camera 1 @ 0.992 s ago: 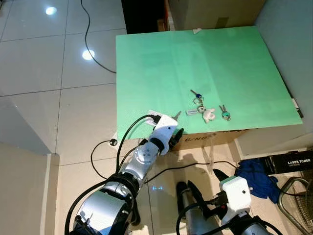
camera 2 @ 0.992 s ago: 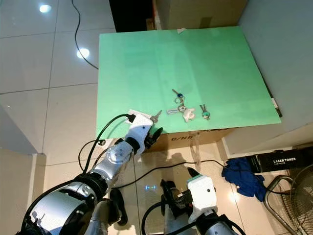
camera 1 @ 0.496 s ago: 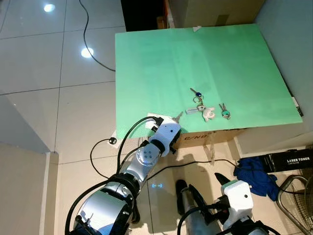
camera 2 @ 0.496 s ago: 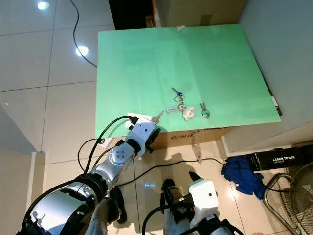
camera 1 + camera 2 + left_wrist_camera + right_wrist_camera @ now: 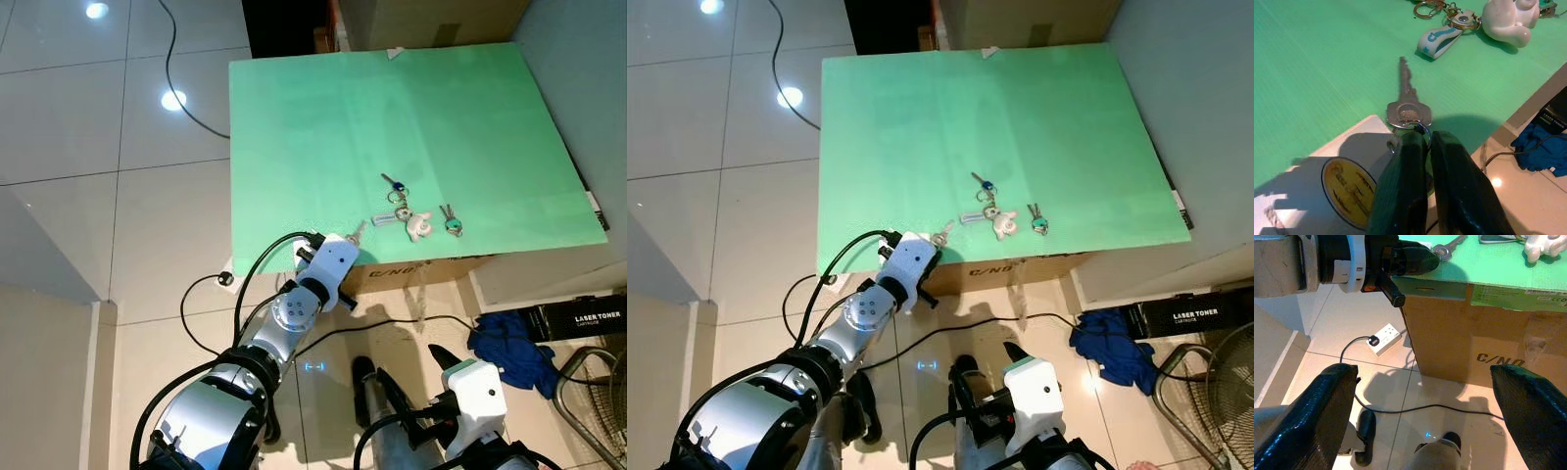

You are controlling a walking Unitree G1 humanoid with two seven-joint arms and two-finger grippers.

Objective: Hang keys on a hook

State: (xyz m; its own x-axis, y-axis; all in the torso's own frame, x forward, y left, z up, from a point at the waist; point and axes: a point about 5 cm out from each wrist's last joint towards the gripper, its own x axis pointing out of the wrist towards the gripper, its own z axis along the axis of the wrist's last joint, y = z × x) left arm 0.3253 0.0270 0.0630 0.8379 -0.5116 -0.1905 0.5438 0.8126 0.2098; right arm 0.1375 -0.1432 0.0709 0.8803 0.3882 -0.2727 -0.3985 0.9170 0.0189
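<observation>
One plain silver metal key (image 5: 1406, 102) flat at the near edge of the green sheet-covered desk (image 5: 323, 127), its small ring nipped between the black fingers (image 5: 1409, 181) of the left claw (image 5: 1422, 139), shut tight on it. Beside it a white tag with a yellow round sticker (image 5: 1347, 188). Farther along, one bunch of keys with a white toy charm (image 5: 409, 221). Right claw (image 5: 1425, 406) spread wide, low by the cardboard box (image 5: 1484, 328).

The board (image 5: 323, 127) is bright green, the key (image 5: 1406, 100) by its near edge is silver, the little toy (image 5: 419, 228) is white, and the cloth (image 5: 505, 350) on the pale floor (image 5: 88, 225) is blue.
</observation>
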